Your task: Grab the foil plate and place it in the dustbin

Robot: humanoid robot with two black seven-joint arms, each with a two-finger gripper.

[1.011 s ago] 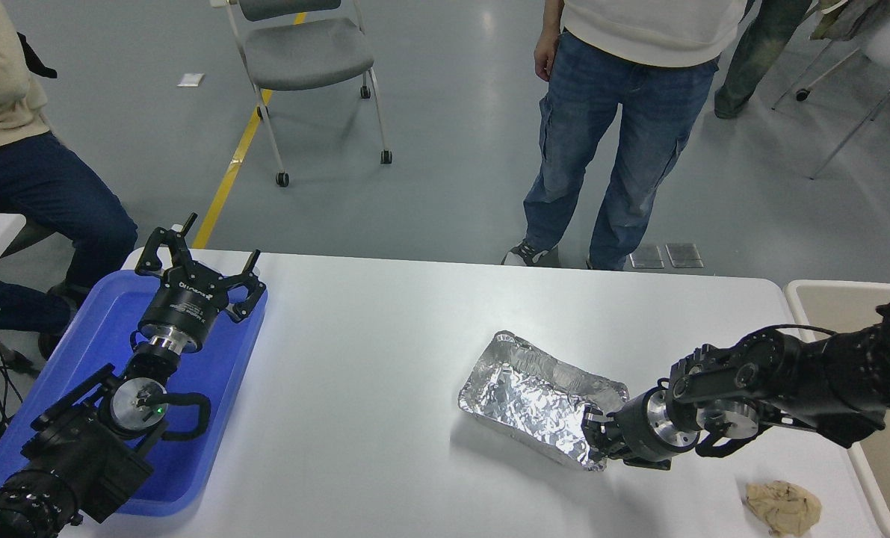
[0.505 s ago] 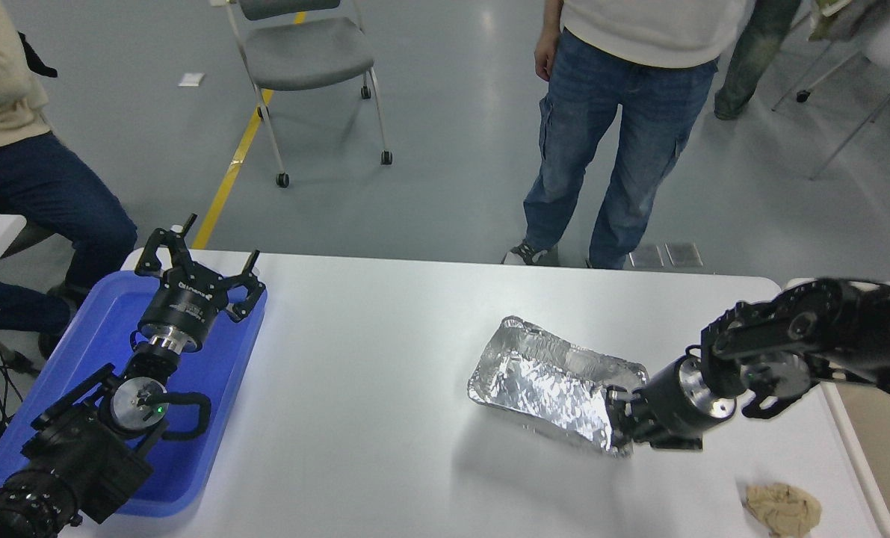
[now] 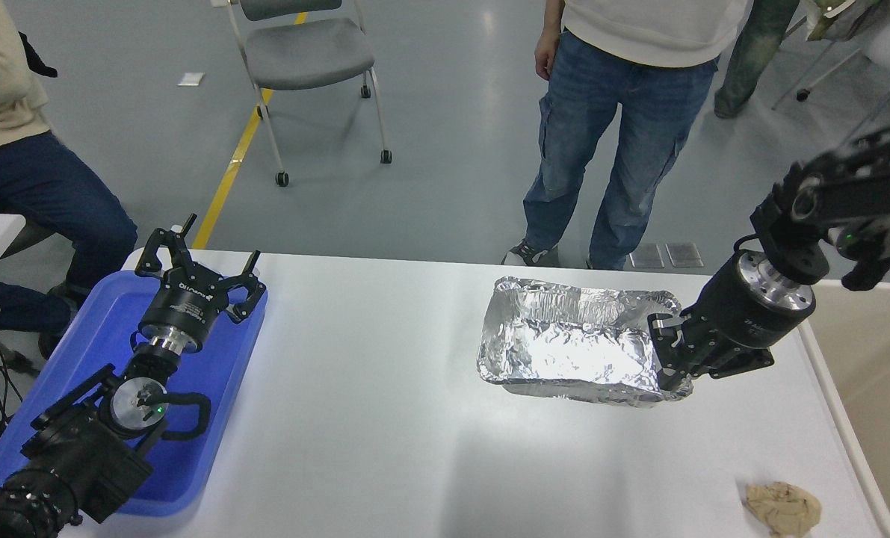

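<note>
The foil plate [image 3: 572, 347] is a shiny wrinkled silver tray. It hangs in the air above the right half of the white table [image 3: 385, 418], casting a shadow below. My right gripper [image 3: 665, 359] is shut on the plate's right rim and holds it up, roughly level. The dustbin [image 3: 874, 359] shows as a beige bin with tan inner walls at the right edge, just right of the gripper. My left gripper [image 3: 198, 265] is parked open over the blue tray at the lower left.
A blue plastic tray [image 3: 93, 351] lies at the table's left edge under the left arm. A small tan wad of paper [image 3: 783, 506] lies at the front right. A person in jeans [image 3: 616, 134] stands at the far side; a chair [image 3: 306, 52] stands behind.
My right gripper has lifted the foil plate off the table and carried it up and to the right, toward the dustbin. The plate has turned more level. The left arm has not moved.
</note>
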